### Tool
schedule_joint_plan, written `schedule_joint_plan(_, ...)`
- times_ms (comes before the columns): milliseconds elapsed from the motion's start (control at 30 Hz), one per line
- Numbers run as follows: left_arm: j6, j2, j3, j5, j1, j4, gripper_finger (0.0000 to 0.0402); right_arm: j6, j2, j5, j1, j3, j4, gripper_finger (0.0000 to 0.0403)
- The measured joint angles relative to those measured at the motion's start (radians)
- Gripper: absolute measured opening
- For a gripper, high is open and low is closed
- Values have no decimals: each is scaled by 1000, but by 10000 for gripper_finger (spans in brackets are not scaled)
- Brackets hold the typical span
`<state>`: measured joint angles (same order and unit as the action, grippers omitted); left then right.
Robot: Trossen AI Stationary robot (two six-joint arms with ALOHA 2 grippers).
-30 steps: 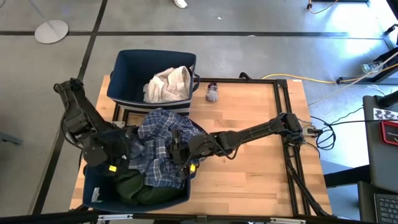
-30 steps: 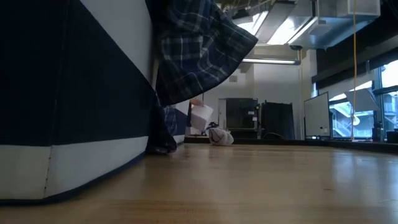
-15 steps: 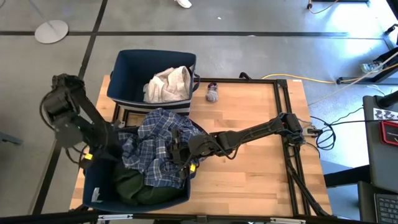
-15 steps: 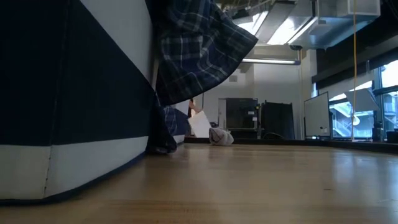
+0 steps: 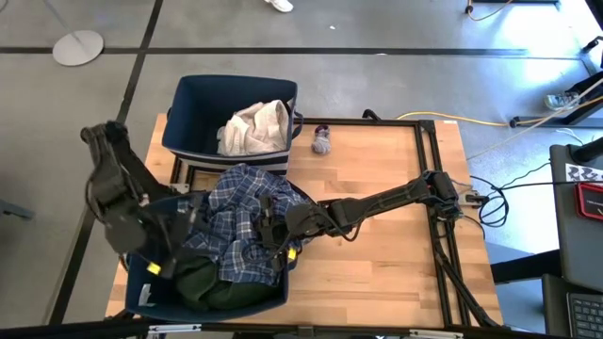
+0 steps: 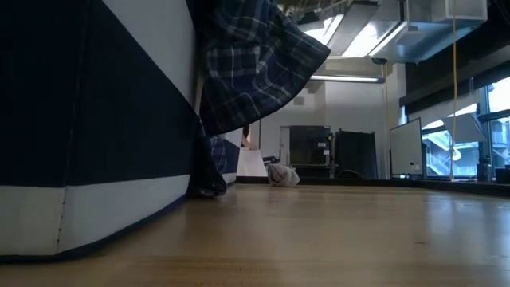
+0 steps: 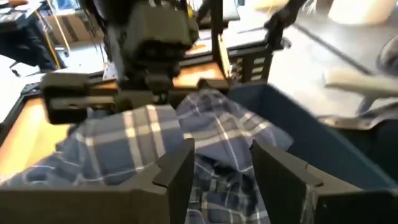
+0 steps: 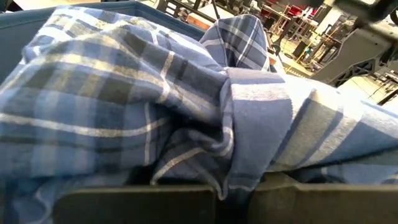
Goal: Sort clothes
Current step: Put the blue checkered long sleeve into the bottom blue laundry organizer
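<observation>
Pinching one plaid shirt [image 5: 236, 226], right jaws [image 5: 271, 237] shut; left jaws [image 5: 174, 247] gape empty; two bins [image 5: 188, 104].

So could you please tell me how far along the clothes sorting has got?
Done: a white garment lies in the far bin, a dark green one in the near bin. In hand: the right end effector is shut on the blue plaid shirt draped over the near bin; the left end effector is open beside it. Left: the sock on the table.
</observation>
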<state>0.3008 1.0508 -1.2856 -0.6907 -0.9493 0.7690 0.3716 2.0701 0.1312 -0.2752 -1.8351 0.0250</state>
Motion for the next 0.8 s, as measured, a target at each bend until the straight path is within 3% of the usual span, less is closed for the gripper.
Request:
schedule_joint_plan(200,19,91,41,0,24,-8,153,0,0,0,0,0,0,10)
schedule_joint_plan(400,-57,174,41,1,29,-104,153,0,0,0,0,0,1,10)
schedule_joint_plan(533,-82,184,41,50,28,-144,153,0,0,0,0,0,0,10)
schedule_joint_plan(800,-102,183,41,48,79,-136,151,0,0,0,0,0,0,10)
